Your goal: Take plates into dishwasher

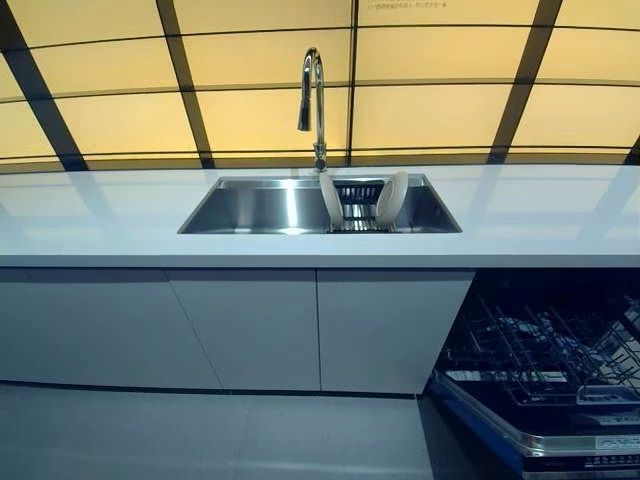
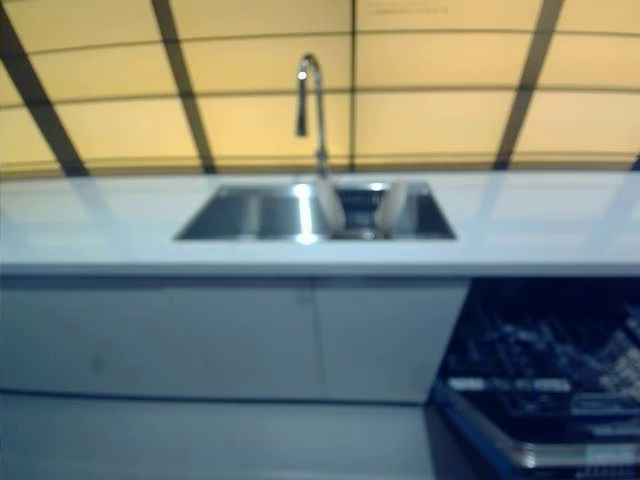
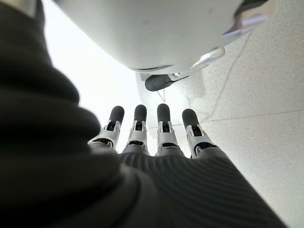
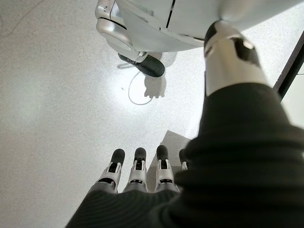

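Note:
Two white plates stand on edge in a wire rack inside the steel sink (image 1: 250,205): one plate (image 1: 331,199) to the left, the other plate (image 1: 391,197) to the right. The open dishwasher (image 1: 545,375) with its pulled-out dark wire rack is at the lower right, under the counter. Neither hand shows in the eye views. My left hand (image 3: 156,137) hangs over the floor with straight fingers and holds nothing. My right hand (image 4: 137,175) also hangs over the floor with straight fingers, empty.
A tall chrome faucet (image 1: 314,100) rises behind the sink. The white counter (image 1: 110,215) runs the full width, with closed grey cabinet doors (image 1: 250,325) below. Yellow panels with dark frames (image 1: 450,110) are behind. Grey floor (image 1: 200,435) lies in front.

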